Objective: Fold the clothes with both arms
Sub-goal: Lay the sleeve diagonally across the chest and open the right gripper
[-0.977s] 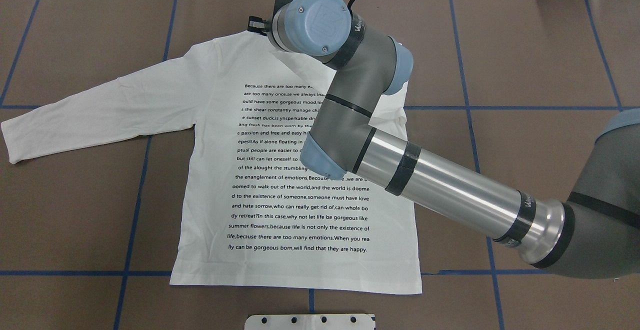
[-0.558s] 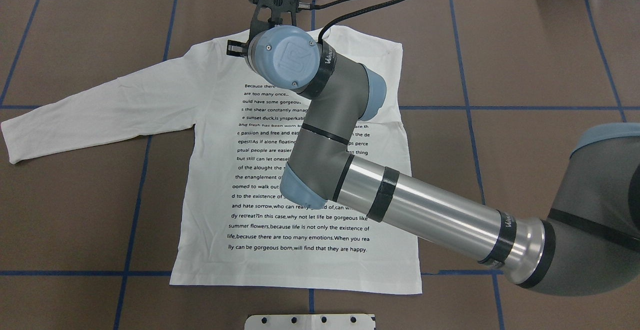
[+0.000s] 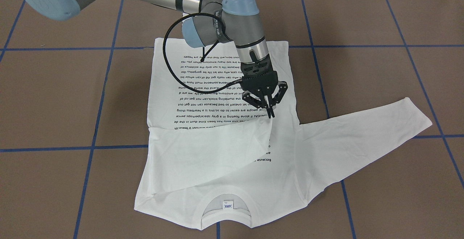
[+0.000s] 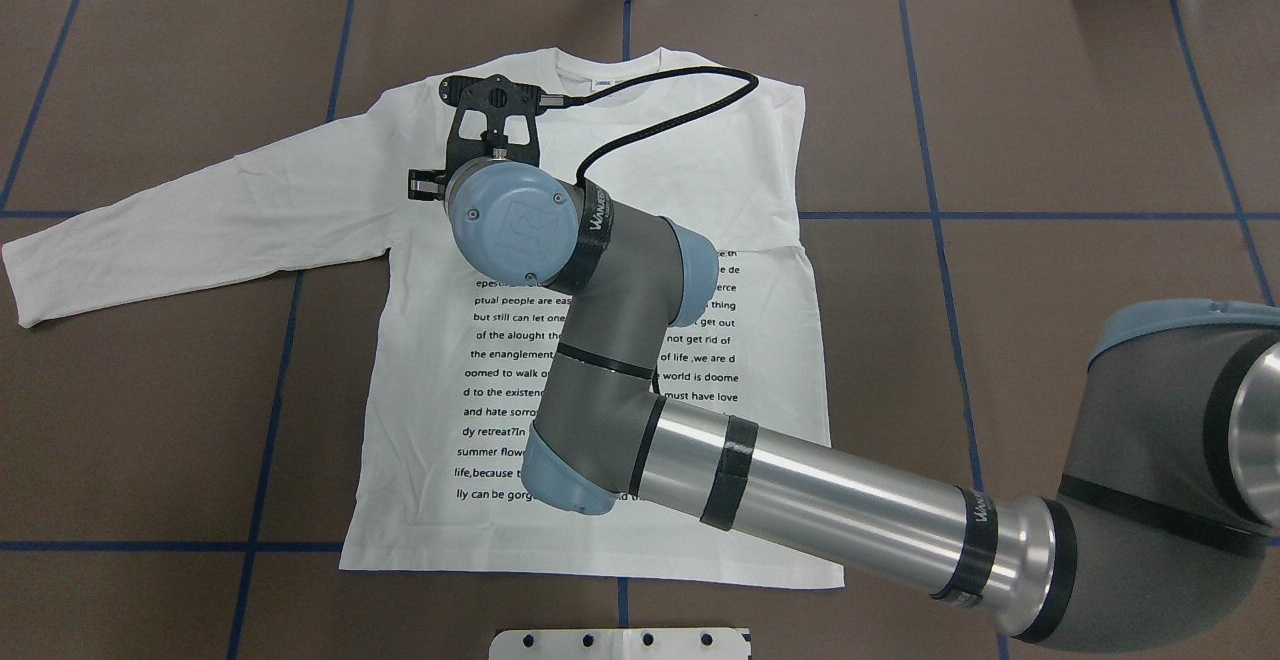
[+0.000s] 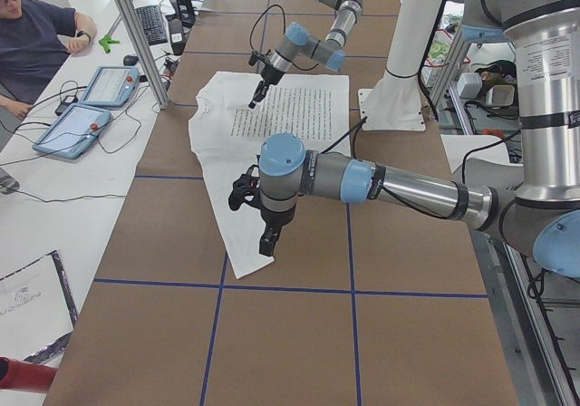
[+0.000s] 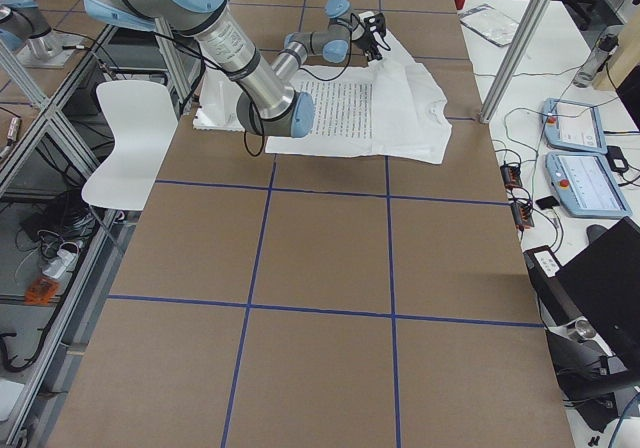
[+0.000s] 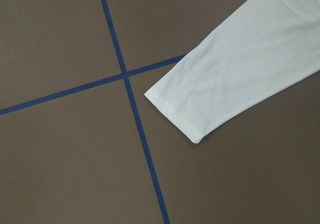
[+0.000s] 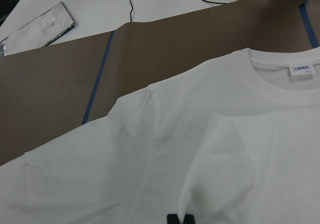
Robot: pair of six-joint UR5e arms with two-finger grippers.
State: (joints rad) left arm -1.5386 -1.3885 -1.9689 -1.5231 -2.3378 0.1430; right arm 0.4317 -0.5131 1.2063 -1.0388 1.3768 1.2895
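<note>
**Right gripper** (image 3: 270, 114), centre of the front-facing view. We see its fingers drawn together, clamped on the end of one sleeve (image 3: 217, 152) of the white T-shirt (image 3: 286, 173). This sleeve lies folded across the chest and covers the upper lines of black text (image 3: 203, 87). Its end rises to meet the fingertips.

**T-shirt.** It lies flat, print side up, on the brown table (image 3: 54, 97), which is marked with blue tape lines (image 3: 72, 148). The collar (image 3: 224, 222) and neck label (image 3: 227, 204) sit at lower centre. The other sleeve (image 3: 366, 134) stretches out toward the right edge of the frame.

**Left gripper** (image 5: 266, 246), centre of the left side view. It hangs above the end of the outstretched sleeve, and we cannot tell how its fingers stand. Its wrist camera shows the cuff (image 7: 175, 114) just beside a crossing of tape lines.
</note>
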